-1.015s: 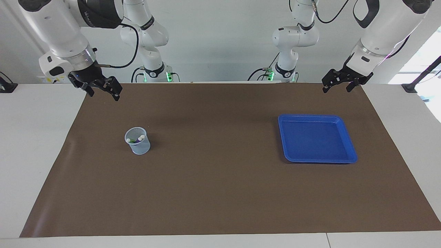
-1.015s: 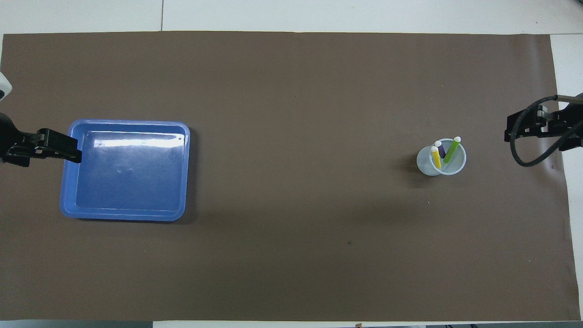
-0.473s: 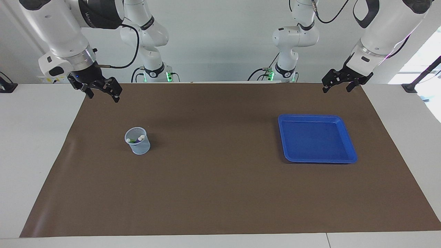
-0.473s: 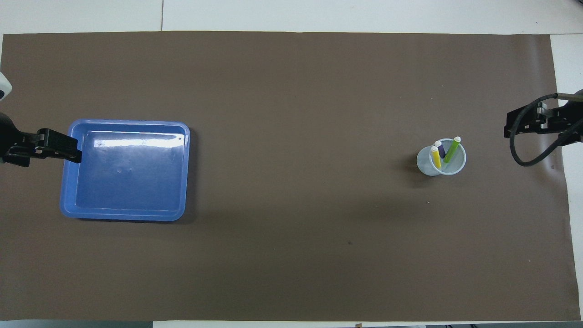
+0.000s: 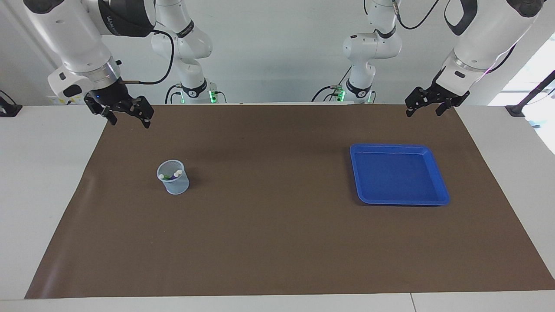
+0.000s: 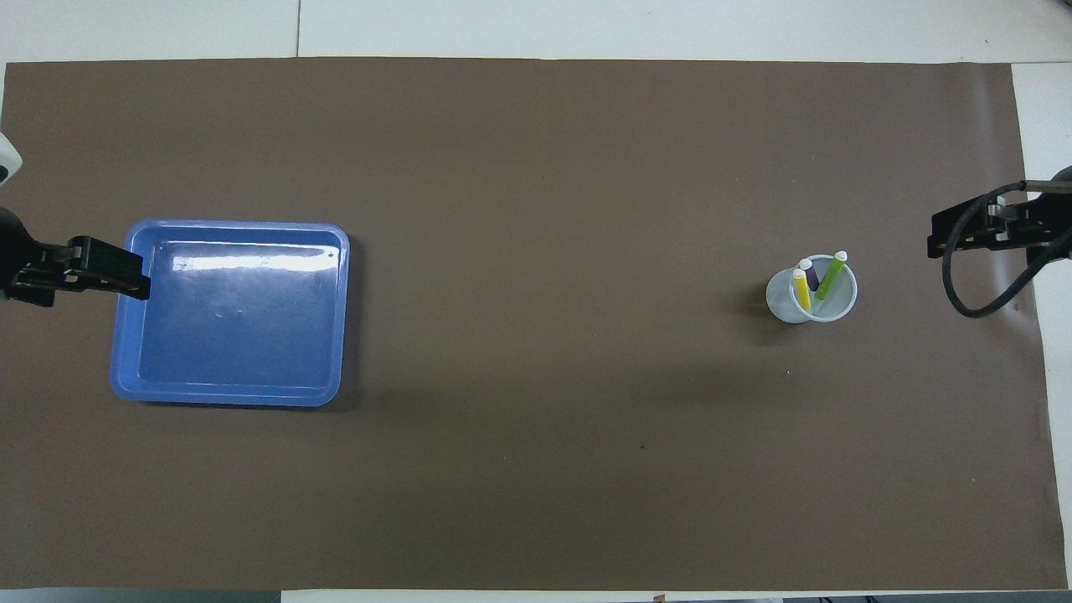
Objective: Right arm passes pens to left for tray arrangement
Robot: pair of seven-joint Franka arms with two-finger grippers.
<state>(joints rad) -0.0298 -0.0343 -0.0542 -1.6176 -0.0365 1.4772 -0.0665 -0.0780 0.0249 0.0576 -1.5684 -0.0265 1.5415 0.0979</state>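
Three pens, one yellow (image 6: 802, 291), one purple (image 6: 811, 275) and one green (image 6: 829, 278), stand tips up in a small translucent cup (image 5: 174, 184) on the brown mat toward the right arm's end. My right gripper (image 5: 130, 119) hangs open and holds nothing, over the mat's side edge on the right arm's side, apart from the cup. The blue tray (image 5: 398, 175) lies with nothing in it toward the left arm's end. My left gripper (image 5: 423, 111) hangs open with nothing in it, over the mat's side edge on the left arm's side. From above, the left gripper (image 6: 99, 276) overlaps the tray's rim (image 6: 126, 318).
A brown mat (image 5: 277, 238) covers most of the white table. The white bases of my two arms, with green lights (image 5: 190, 52) (image 5: 368, 52), stand at the robots' edge. A black cable loop (image 6: 976, 293) hangs by the right gripper (image 6: 963, 237).
The right gripper has shifted slightly and its cable loop has swung. The left arm, cup, pens and tray have stayed where they were.
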